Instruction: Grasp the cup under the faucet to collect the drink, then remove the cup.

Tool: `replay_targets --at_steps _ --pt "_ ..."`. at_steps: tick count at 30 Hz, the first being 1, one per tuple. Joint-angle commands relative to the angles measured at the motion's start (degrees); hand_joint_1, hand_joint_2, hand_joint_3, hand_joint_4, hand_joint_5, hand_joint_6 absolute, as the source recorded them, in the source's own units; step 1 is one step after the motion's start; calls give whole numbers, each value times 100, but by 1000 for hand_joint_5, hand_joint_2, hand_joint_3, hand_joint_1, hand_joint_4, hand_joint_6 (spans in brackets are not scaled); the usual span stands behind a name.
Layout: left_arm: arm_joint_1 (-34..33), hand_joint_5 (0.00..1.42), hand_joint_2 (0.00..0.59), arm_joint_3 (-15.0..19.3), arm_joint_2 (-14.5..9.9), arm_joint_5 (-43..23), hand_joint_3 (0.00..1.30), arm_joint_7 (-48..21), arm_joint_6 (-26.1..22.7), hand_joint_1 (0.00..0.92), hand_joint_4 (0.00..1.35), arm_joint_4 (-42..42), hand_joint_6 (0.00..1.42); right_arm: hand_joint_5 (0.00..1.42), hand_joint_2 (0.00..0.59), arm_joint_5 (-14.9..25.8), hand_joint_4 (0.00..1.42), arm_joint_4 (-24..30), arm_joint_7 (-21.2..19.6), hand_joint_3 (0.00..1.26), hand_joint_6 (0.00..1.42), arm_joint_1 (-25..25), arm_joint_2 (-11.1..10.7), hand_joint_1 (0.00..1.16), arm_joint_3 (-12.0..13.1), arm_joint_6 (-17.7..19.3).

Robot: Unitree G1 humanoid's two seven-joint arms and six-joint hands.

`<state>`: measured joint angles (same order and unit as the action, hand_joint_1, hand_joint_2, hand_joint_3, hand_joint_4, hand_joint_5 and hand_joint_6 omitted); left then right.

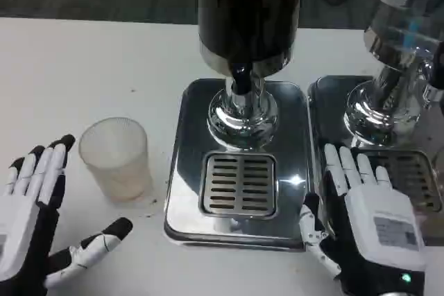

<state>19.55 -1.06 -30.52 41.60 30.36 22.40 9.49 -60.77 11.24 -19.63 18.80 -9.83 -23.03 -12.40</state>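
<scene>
Translucent cup (115, 158) stands on the white desk (83, 67) beside the dispenser tray (182, 171), near the empty, spread left robot hand (31, 223), right robot hand (368, 230) also open

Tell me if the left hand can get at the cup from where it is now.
Probably yes. The left hand is open beside the cup, fingers spread toward it, with only bare table between them. The dispenser tray stands on the cup's far side, out of the way.

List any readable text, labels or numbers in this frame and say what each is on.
No text can be read.
Grey label on the back of the right hand: lines of print, too small and blurred to read.
Cup, dark dispenser and its drip tray: no markings visible.
</scene>
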Motion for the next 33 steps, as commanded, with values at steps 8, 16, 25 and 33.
replay_targets --at_steps 8,16,25,33 --pt "-7 0 106 -15 -33 -52 0 19 102 0 0 32 0 0 578 128 0 1 -5 0 0 -62 -29 117 29 31" --pt "-157 0 94 47 -101 -175 0 77 502 0 0 237 0 0 578 189 0 -80 -8 0 0 -90 -28 117 32 12" --pt "-326 0 92 271 -121 -402 0 70 534 0 0 295 0 0 578 224 0 -112 -5 0 0 -116 -21 117 51 -1" --pt "-772 133 78 503 37 -559 1 564 610 0 2 728 123 0 578 268 0 -94 50 0 0 -105 -18 117 79 -51"
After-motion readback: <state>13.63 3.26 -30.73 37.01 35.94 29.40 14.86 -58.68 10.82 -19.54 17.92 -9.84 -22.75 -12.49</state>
